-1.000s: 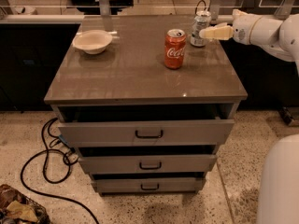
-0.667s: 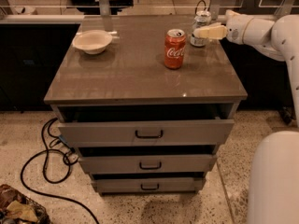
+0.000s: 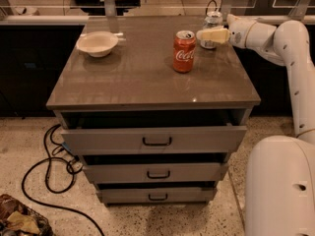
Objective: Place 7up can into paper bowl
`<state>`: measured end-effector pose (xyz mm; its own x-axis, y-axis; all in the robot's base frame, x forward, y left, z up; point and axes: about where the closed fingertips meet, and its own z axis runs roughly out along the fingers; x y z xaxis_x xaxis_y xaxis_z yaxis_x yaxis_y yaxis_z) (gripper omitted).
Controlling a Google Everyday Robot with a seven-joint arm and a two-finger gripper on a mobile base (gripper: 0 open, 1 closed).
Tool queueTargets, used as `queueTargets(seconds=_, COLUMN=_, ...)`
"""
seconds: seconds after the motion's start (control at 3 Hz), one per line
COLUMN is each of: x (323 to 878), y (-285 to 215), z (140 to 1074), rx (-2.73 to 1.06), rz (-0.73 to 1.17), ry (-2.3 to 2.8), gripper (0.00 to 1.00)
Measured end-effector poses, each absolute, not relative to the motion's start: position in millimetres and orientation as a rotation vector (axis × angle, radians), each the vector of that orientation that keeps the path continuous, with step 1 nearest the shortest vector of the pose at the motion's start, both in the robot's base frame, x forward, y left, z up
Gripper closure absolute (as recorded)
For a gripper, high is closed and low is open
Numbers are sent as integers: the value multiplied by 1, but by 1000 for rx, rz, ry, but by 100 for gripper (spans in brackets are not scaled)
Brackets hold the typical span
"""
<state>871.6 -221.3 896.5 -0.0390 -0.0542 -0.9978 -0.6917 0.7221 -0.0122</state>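
The 7up can (image 3: 213, 19), silvery-grey with a silver top, stands upright at the back right of the cabinet top. My gripper (image 3: 209, 34) reaches in from the right at the can's height, and its cream-coloured part crosses in front of the can's middle, hiding it. The paper bowl (image 3: 97, 44), off-white and shallow, sits at the back left of the top, far from the gripper. It looks empty.
A red Coca-Cola can (image 3: 184, 51) stands upright just left of and in front of the 7up can. The brown cabinet top (image 3: 147, 82) has its top drawer (image 3: 156, 139) pulled out a little. Cables (image 3: 49, 166) lie on the floor at the left. Part of the robot's white arm (image 3: 280, 191) is at the lower right.
My arm has moved left and slightly forward, so the gripper now overlaps the 7up can. The cans and the bowl have not moved.
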Motion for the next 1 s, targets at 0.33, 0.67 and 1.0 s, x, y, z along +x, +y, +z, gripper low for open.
queueTargets(seconds=0.33, x=879, y=-210, z=886, rx=-630, rz=610, ry=1542, gripper=14)
queueTargets(seconds=0.67, x=880, y=-207, z=885, rx=-632, rz=613, ry=1541, gripper=37)
queueTargets(seconds=1.0, x=881, y=-203, z=884, rx=-636, rz=618, ry=1541, gripper=61)
